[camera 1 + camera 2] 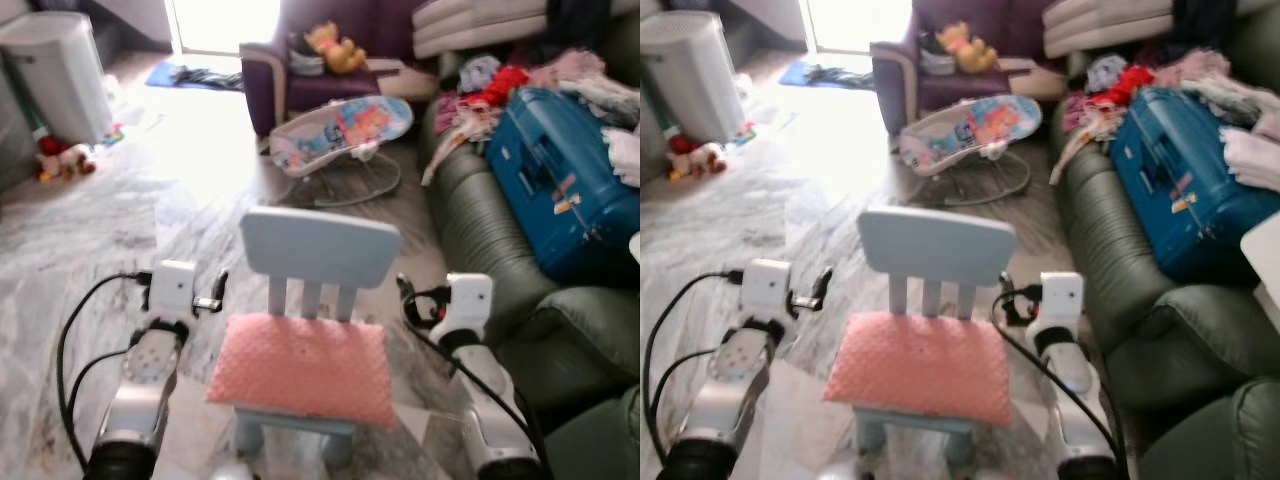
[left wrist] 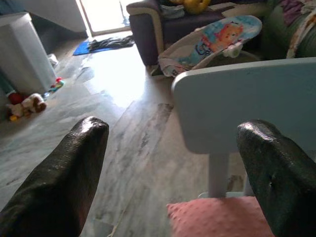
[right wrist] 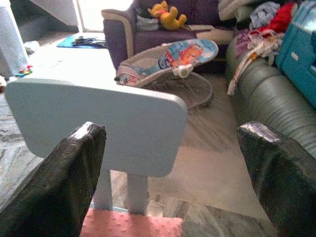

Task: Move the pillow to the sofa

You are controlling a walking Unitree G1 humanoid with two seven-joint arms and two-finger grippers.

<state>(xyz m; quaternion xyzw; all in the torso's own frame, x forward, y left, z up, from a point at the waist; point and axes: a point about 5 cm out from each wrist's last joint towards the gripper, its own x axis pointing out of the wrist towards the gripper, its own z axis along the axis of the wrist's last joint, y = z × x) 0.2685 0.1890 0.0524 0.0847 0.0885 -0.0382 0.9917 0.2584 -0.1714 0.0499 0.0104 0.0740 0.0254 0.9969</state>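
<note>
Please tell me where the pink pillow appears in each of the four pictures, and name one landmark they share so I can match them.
Left eye view: the pink pillow lies on the chair seat, low centre.
Right eye view: pillow low, slightly left of centre.
Left wrist view: a corner at the bottom edge.
Right wrist view: a strip at the bottom edge.
Shared landmark: the baby bouncer beyond the light blue chair.

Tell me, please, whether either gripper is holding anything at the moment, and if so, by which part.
Nothing is held. The left gripper and right gripper are both open, flanking the pink pillow on the small blue chair.
</note>
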